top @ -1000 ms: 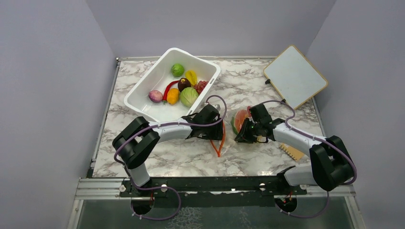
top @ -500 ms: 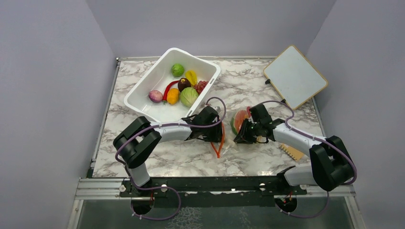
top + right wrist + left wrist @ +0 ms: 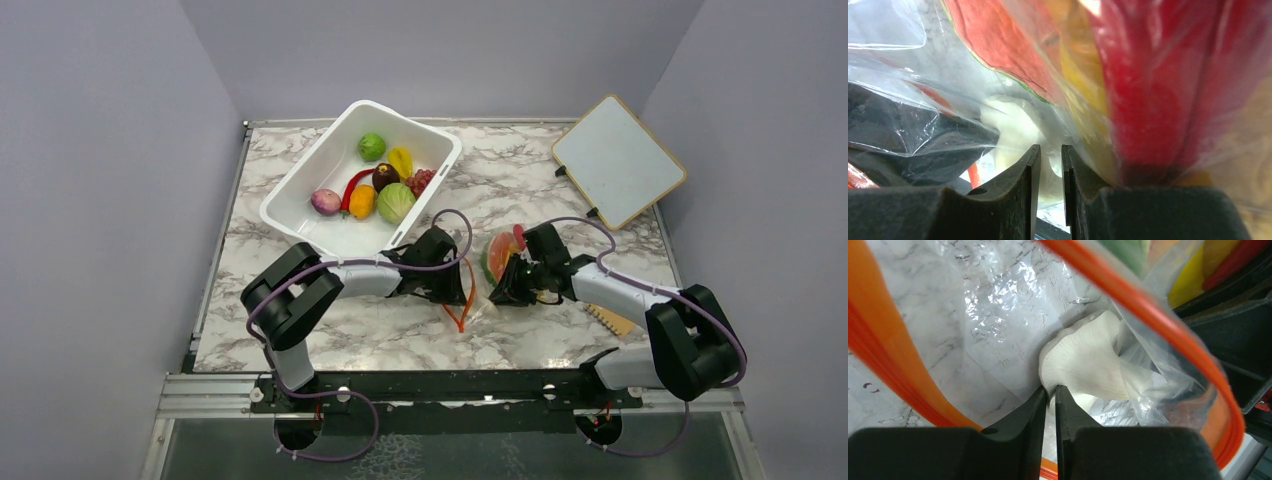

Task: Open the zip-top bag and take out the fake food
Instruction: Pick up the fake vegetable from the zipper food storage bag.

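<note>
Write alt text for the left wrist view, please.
The left gripper, nearly closed, pinches the edge of a white piece inside the clear zip-top bag, whose orange zip strip loops open around the frame.

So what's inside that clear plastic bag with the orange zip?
A white ruffled toy piece, a pink-red watermelon slice, a yellow piece, a red piece. Its folds hide the rest.

Only lettering: faint rows of print on clear film of zip-top bag (image 3: 988, 315), seen in left wrist view. Print sits just left of white toy piece (image 3: 1083, 360) inside bag and runs slanted, down toward lower edge of that piece. Letters are pale grey, warped by creases and glare. No word can be made out. Top external and right wrist views: nothing legible.
</note>
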